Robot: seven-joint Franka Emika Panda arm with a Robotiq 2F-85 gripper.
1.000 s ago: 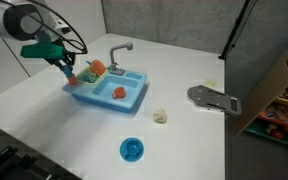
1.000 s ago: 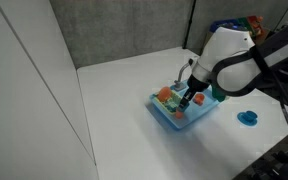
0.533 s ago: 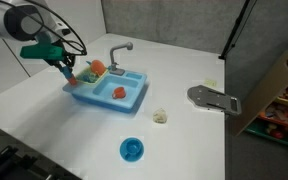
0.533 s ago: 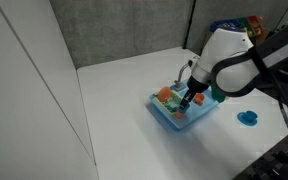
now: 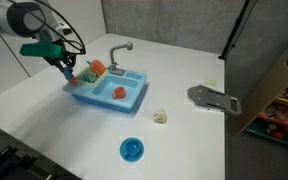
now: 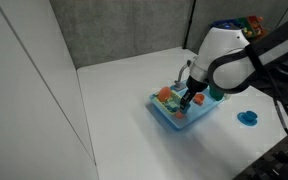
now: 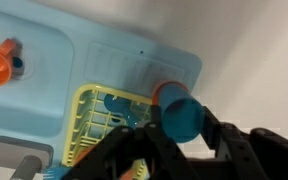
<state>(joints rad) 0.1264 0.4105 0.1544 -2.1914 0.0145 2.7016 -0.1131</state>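
My gripper (image 7: 184,128) is shut on a blue cup with an orange band (image 7: 181,113), which hangs upright between the black fingers (image 7: 149,142). In the wrist view the cup hangs over the end of a blue toy sink (image 7: 114,60), beside its yellow dish rack (image 7: 96,122). In both exterior views the gripper (image 5: 64,63) (image 6: 189,97) hovers just above the rack end of the sink (image 5: 132,102) (image 6: 174,118). An orange toy (image 5: 119,92) lies in the basin. Another orange item (image 5: 96,68) sits by the rack.
The sink has a grey faucet (image 5: 120,49) at its back. On the white table lie a blue disc (image 5: 132,149), a small pale object (image 5: 160,116) and a grey flat tool (image 5: 212,98). A brown board (image 5: 276,85) stands past the table's edge.
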